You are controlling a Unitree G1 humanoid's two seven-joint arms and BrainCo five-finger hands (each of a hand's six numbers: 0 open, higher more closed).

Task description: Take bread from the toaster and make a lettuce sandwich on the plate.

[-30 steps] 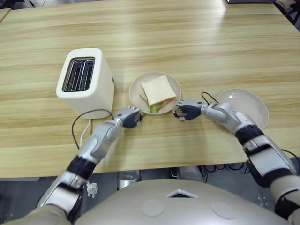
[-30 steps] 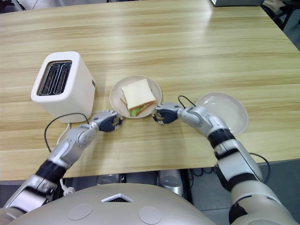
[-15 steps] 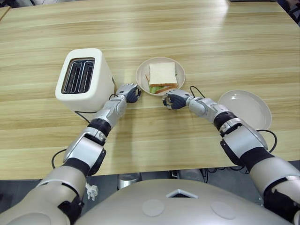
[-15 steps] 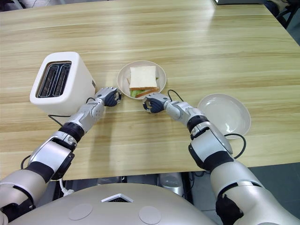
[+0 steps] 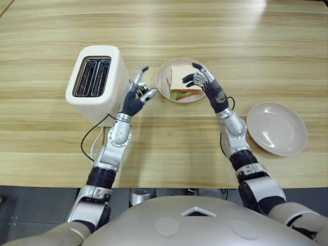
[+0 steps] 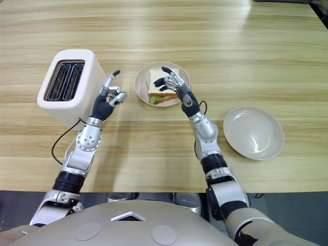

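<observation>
Left eye view: sandwich (image 5: 182, 84) lying on a small round plate (image 5: 163, 76) near the middle of the wooden table (image 5: 215, 31), a little right of the white toaster (image 5: 97, 79). Square white bread (image 5: 179, 76) on top, a strip of green lettuce (image 5: 176, 94) and a browner edge peeking out along the near side. At the plate's right rim, right hand (image 5: 211, 88) raised, fingers spread and released, grasping nothing; tips overlapping the right edge of the top slice, contact impossible to judge. Between toaster and plate, left hand (image 5: 134, 97) just beside the toaster's right side and apart from the sandwich, fingers likewise uncurled, pointing away from the robot, holding nothing. Right eye view: same layout, sandwich flanked by the two hands, left one nearer the toaster's corner, right one over the plate's near-right part. Second plate (image 6: 253, 134) well to the right, close to the near table edge, apart from the right forearm. Dark cord (image 6: 60, 144) looping from the left wrist back to the forearm.
</observation>
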